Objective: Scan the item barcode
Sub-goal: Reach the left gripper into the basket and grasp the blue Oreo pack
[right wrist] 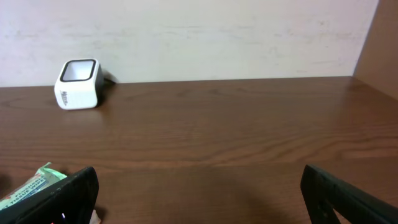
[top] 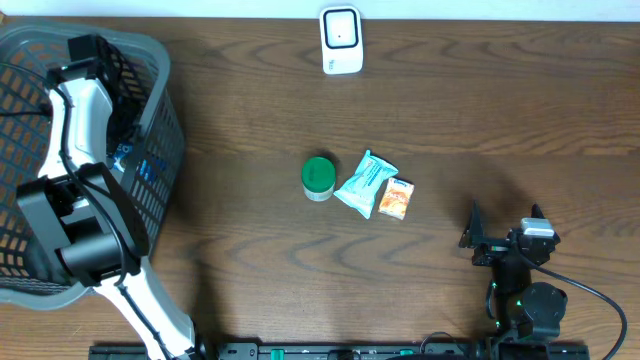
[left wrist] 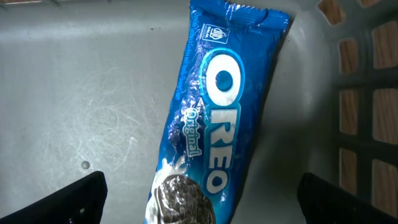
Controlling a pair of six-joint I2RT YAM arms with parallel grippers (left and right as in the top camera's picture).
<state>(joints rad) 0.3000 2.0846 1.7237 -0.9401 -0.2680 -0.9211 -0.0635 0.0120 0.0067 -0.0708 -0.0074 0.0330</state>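
Note:
A blue Oreo pack [left wrist: 211, 124] lies on the grey floor of the basket [left wrist: 367, 93], face up, against its slotted wall. My left gripper [left wrist: 202, 199] hangs open just above the pack's lower end, one finger [left wrist: 84, 198] on each side and apart from it. In the overhead view only a blue scrap of the pack [top: 130, 160] shows beside the left arm. The white scanner [top: 341, 40] stands at the table's far edge, also in the right wrist view [right wrist: 78, 84]. My right gripper [top: 470, 232] rests open and empty at the front right [right wrist: 199, 193].
The grey basket [top: 165, 130] fills the table's left end. In the middle sit a green-lidded jar [top: 318, 177], a teal pouch [top: 366, 184] and a small orange packet [top: 397, 198]. The teal pouch's edge [right wrist: 31, 183] shows by the right gripper's left finger.

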